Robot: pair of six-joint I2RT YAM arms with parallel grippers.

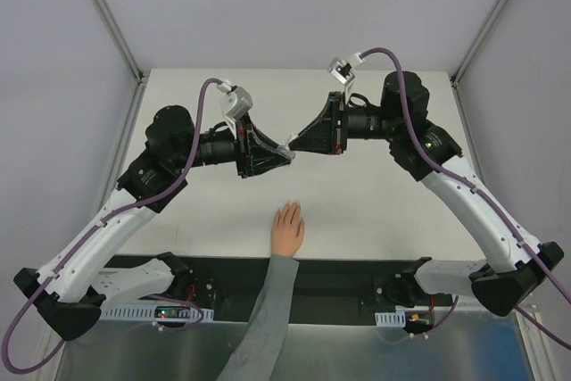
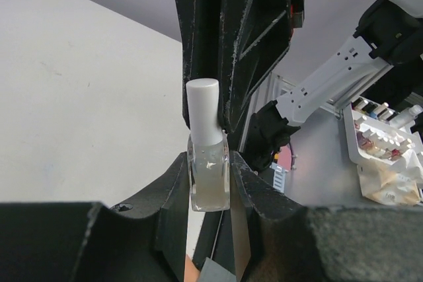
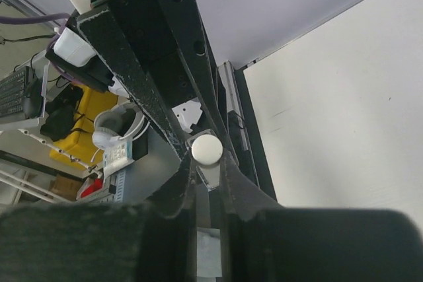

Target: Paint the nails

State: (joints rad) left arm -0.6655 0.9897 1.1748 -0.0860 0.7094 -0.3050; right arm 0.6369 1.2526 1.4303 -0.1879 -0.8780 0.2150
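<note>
A pale hand [image 1: 287, 229] in a grey sleeve [image 1: 268, 310] lies flat on the white table, fingers together and pointing toward the table's back. Its nails [image 1: 290, 210] are too small to make out. Above and behind the hand both grippers meet in the air. My left gripper [image 1: 285, 153] [image 2: 209, 166] is shut on the clear glass body of a small bottle [image 2: 209, 179]. The bottle's white cap [image 2: 203, 110] [image 3: 207, 150] points toward my right gripper [image 1: 296, 143] [image 3: 207, 162], which is shut on that cap.
A black strip [image 1: 357, 276] runs along the table's near edge where the arm bases stand. Off the table, the left wrist view shows a white rack of small bottles [image 2: 380, 140]. Metal frame posts [image 1: 107, 15] rise at the table's back corners.
</note>
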